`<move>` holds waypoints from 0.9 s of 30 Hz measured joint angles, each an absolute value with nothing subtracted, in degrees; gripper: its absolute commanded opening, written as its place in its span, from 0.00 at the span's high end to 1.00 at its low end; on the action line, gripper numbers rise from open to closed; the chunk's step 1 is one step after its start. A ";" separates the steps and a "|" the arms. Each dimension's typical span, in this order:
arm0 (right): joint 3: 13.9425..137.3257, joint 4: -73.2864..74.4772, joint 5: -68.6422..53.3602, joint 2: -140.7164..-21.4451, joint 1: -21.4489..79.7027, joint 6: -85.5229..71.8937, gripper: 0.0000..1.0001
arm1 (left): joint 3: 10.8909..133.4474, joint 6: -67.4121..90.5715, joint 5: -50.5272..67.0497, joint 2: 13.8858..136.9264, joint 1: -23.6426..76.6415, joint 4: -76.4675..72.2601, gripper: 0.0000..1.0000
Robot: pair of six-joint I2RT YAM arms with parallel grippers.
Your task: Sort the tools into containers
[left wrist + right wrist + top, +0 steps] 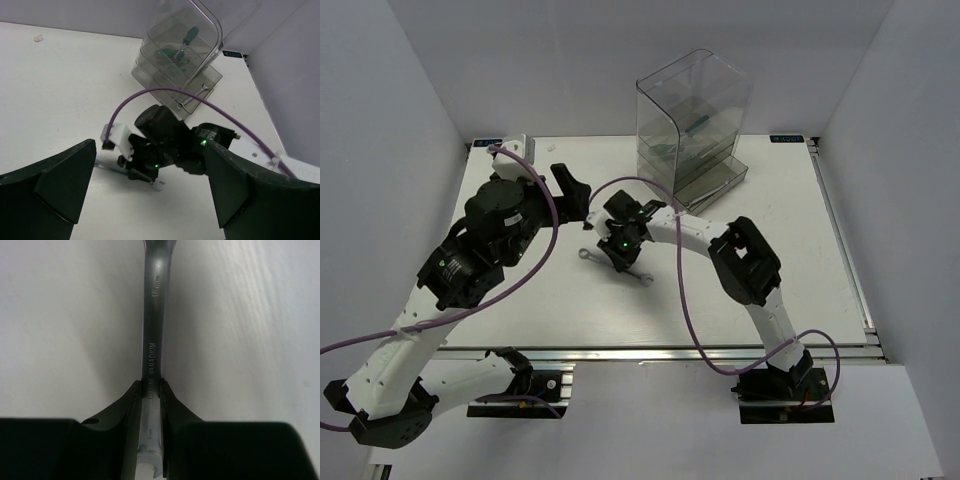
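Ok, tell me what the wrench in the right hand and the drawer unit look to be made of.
The wrench looks like steel, likely chrome-vanadium, with a satin silver finish: it has stamped "VANADIUM" lettering and a soft sheen. The drawer unit looks like glossy, clear smoky-grey plastic: green-handled screwdrivers show through its walls.

You have a white table (810, 230) filling the middle of the top view. It is boxed in by 3 plain white walls: the left wall (380, 120), the back wall (570, 60) and the right wall (910, 150). An aluminium rail (620, 355) runs along the table's lower edge, and a second rail (842, 250) runs up its right edge. A small blue label (786, 138) sits at the upper right corner. The light is soft and even, and the shadows on the tabletop are faint.
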State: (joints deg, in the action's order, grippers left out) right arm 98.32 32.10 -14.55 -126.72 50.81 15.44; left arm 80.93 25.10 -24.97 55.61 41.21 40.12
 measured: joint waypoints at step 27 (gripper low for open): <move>86.08 34.00 -18.31 -113.12 38.37 10.41 1.00 | 80.93 19.53 -20.27 63.33 41.21 35.24 0.02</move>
